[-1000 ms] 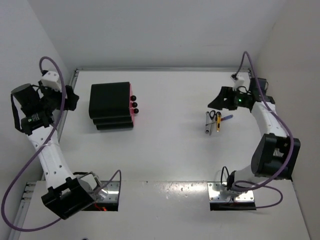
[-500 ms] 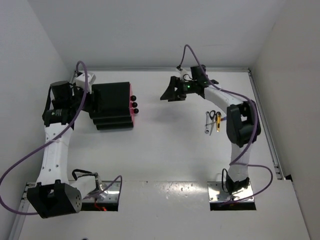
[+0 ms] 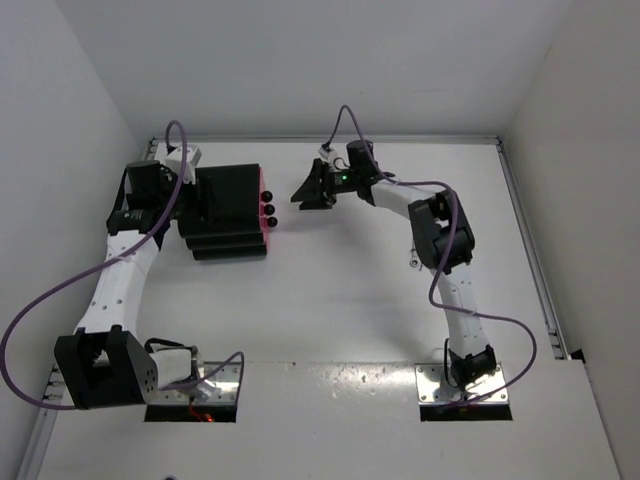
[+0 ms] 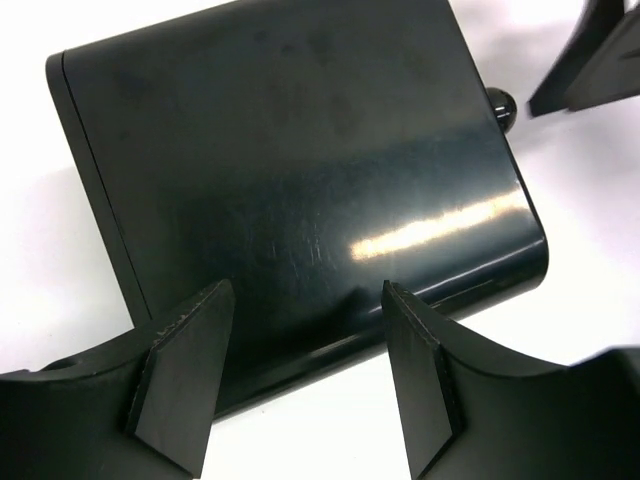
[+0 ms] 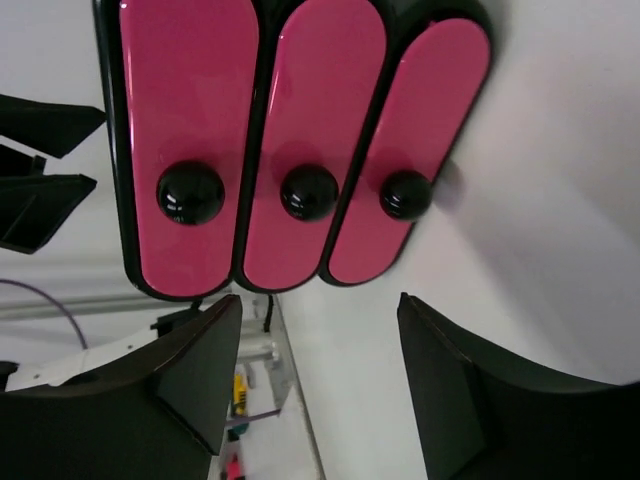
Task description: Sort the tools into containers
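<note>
Black boxy three-tier drawer unit (image 3: 222,210) stands on the far-left part of the white worktop (image 3: 340,300), near the left rail. Its three magenta-pink drawers (image 5: 315,130) are all shut and face the right claw (image 3: 303,193), which sits just off the fronts, fingers spread and holding nothing. The fronts are glossy, long and round-ended, each with a round black knob (image 5: 308,192) set in a row. A narrow strip of bare worktop lies between knobs and fingertips. The left claw (image 4: 305,300) is at the rear of the unit, also spread and empty, over the smooth, lightly scuffed, round-cornered lid – contact cannot be told. Open worktop lies nearer the bases.
</note>
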Controlling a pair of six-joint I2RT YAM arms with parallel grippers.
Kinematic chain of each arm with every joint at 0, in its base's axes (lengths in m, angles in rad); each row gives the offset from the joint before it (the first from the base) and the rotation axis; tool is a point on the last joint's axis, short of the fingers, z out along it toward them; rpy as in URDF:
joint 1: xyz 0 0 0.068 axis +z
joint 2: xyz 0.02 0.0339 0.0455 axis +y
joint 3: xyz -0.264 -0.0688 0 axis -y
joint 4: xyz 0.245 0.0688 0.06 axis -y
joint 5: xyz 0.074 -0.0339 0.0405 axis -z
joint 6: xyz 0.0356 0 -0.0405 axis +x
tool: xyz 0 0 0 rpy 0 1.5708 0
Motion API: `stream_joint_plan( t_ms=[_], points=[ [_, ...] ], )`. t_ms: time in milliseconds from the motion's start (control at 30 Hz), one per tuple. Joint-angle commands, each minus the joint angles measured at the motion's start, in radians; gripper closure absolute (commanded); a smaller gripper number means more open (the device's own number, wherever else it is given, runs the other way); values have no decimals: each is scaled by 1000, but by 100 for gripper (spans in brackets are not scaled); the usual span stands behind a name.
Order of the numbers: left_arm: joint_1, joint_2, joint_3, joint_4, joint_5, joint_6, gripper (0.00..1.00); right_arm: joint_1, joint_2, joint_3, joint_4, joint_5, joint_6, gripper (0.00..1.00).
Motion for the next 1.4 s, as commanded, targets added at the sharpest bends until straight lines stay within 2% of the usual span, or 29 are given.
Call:
stream_joint_plan(
  t_ms=[0,67,167,400,767,1233,1367],
  points=[
    [-19,6,-10,45,-36,-26,33,39,57,61,222,-66,191,38],
    [-20,6,-19,55,-45,-26,33,51,102,61,297,-77,291,41],
    [-20,6,-19,55,-56,-26,33,74,132,61,351,-77,331,44],
    [-20,24,-19,64,-56,-26,33,74,191,61,377,-58,370,48],
    [-29,33,-29,64,-56,-17,35,104,309,127,416,-31,437,48],
    [-29,52,-38,73,-65,-8,35,133,376,168,471,-2,514,48],
    [-29,61,-38,73,-65,-8,35,133,376,178,471,17,514,53]
  ],
)
